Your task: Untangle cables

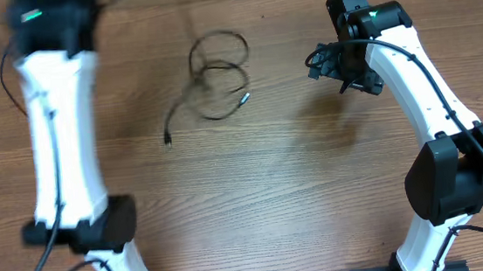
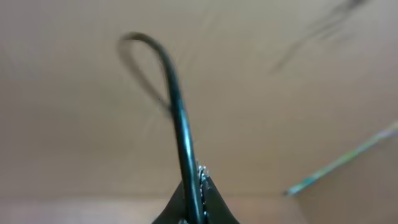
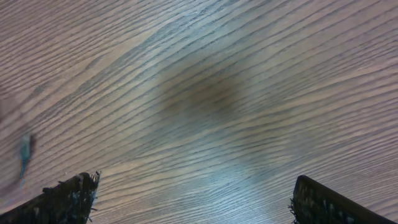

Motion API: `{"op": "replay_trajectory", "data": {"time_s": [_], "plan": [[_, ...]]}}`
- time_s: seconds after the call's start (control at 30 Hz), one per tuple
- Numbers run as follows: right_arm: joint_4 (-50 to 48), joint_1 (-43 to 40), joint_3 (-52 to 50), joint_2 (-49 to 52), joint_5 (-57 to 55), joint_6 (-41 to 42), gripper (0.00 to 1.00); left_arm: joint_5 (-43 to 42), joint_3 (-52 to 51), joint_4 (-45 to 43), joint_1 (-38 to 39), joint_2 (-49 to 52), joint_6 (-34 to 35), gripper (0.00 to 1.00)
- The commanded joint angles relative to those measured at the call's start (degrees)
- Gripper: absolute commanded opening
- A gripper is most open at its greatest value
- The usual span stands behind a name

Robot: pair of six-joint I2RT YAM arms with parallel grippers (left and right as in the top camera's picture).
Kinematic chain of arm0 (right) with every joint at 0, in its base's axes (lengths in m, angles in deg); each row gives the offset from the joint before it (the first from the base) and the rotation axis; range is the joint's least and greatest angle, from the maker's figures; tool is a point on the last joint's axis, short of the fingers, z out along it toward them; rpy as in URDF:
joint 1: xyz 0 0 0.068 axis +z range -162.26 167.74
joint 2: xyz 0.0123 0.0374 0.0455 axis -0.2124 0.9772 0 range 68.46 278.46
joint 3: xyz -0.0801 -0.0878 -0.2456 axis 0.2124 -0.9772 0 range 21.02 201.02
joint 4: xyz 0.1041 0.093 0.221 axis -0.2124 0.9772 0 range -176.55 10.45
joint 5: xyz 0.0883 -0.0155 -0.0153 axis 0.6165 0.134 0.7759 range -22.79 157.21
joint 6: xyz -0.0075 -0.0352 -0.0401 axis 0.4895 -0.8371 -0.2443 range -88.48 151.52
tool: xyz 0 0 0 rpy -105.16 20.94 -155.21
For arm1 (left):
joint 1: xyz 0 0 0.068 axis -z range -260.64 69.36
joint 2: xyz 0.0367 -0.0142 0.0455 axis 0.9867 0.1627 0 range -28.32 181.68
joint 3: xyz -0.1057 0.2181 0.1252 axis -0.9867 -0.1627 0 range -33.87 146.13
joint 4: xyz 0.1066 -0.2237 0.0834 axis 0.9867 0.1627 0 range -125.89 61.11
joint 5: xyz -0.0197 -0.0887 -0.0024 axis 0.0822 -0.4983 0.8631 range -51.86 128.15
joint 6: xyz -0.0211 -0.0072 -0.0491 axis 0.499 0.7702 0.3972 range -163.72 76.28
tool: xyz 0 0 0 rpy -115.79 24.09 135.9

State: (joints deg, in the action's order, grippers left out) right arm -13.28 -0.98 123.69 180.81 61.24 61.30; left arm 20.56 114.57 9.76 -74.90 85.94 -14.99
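A thin black cable [image 1: 217, 76] lies in loose overlapping loops on the wooden table [image 1: 297, 174], with one plug end [image 1: 168, 142] trailing toward the front left. In the left wrist view my left gripper [image 2: 196, 205] is shut on a black cable [image 2: 177, 112], which rises from the jaws and curls into a loop. From overhead the left arm [image 1: 44, 30] is a blur at the back left and its fingers cannot be made out. My right gripper [image 1: 336, 61] hovers to the right of the loops. It is open [image 3: 193, 199], with only bare wood between its fingers.
Both white arms rise from bases at the table's front edge, the right arm [image 1: 433, 119] along the right side. Thicker black arm cables run down each arm. A blurred greenish streak [image 2: 342, 158] crosses the right of the left wrist view.
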Motion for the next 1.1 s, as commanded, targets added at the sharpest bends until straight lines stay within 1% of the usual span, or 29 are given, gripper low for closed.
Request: {"op": "replay_trajectory", "data": {"time_s": [0.0,0.1,0.17,0.23,0.3,0.33,0.37,0.43,0.47,0.53,0.57,0.67,0.73,0.77,0.8,0.83,0.87,0.9,0.93,1.0,1.03,1.07], "plan": [[-0.20,0.22,-0.09,-0.42,-0.42,-0.07,1.00,-14.19,4.09,0.11,-0.20,-3.85,-3.69,0.04],[-0.20,0.22,-0.09,-0.42,-0.42,-0.07,1.00,-20.96,4.07,0.13,0.28,-3.78,-3.72,0.04],[-0.20,0.22,-0.09,-0.42,-0.42,-0.07,1.00,-21.35,4.07,-0.68,0.50,-3.76,-3.69,0.04],[-0.20,0.22,-0.09,-0.42,-0.42,-0.07,1.00,-21.44,4.07,-3.28,0.59,-3.78,-3.63,0.04],[-0.20,0.22,-0.09,-0.42,-0.42,-0.07,1.00,-23.30,4.07,-7.76,0.72,-3.78,-0.85,0.04],[-0.20,0.22,-0.09,-0.42,-0.42,-0.07,1.00,-25.33,4.07,-10.97,0.72,-3.78,1.57,0.04],[-0.20,0.22,-0.09,-0.42,-0.42,-0.07,1.00,-27.89,4.07,-15.61,0.72,-3.78,4.98,0.04],[-1.49,0.22,-0.09,-0.42,0.50,0.39,1.00,-30.36,4.07,-22.69,0.70,-3.78,8.85,0.04],[-2.80,0.22,-0.09,-0.42,2.58,0.37,1.00,-30.42,4.09,-26.01,0.70,-3.82,9.92,0.04],[-4.46,0.22,-0.09,-0.42,7.80,0.35,1.00,-28.68,4.09,-27.93,0.48,-4.07,9.97,0.04],[-4.48,0.22,-0.09,-0.42,8.48,0.33,1.00,-27.17,4.09,-27.80,0.15,-4.17,9.88,0.04],[-4.81,0.22,-0.09,-0.42,10.08,0.37,1.00,-19.30,4.09,-27.76,-0.87,-4.87,10.75,0.04],[-6.19,0.28,-0.09,-0.42,15.56,0.35,1.00,-11.78,4.09,-25.09,-1.99,-5.81,8.63,0.04],[-6.91,0.35,-0.09,-0.42,18.43,0.33,1.00,-8.52,4.09,-21.86,-2.67,-6.25,7.63,0.04],[-8.07,0.68,-0.09,-0.42,22.29,0.33,1.00,-3.34,4.09,-13.49,-3.74,-6.62,4.04,0.04],[-8.26,1.05,-0.09,-0.42,22.58,0.33,1.00,-0.81,4.07,-8.20,-4.17,-6.60,1.60,0.04],[-8.15,1.27,-0.09,-0.42,22.49,0.07,1.00,1.14,3.93,-3.56,-4.35,-6.38,-0.20,0.04],[-8.02,1.36,-0.09,-0.42,22.38,0.09,1.00,2.47,3.85,-0.85,-4.35,-6.19,-1.55,0.04],[-7.61,1.51,-0.09,-0.42,22.67,0.11,1.00,5.84,3.41,8.20,-4.00,-5.01,-6.12,0.04],[-7.74,1.55,-0.09,-0.42,24.57,0.09,1.00,6.40,3.17,12.94,-3.48,-3.69,-7.87,0.04],[-7.87,1.60,-0.09,-0.42,25.86,-0.22,1.00,6.16,3.17,14.32,-3.41,-2.97,-7.69,0.04],[-8.46,1.86,-0.09,-0.42,29.24,-3.69,1.00,5.22,3.17,15.02,-3.41,-2.25,-6.03,0.04]]}}
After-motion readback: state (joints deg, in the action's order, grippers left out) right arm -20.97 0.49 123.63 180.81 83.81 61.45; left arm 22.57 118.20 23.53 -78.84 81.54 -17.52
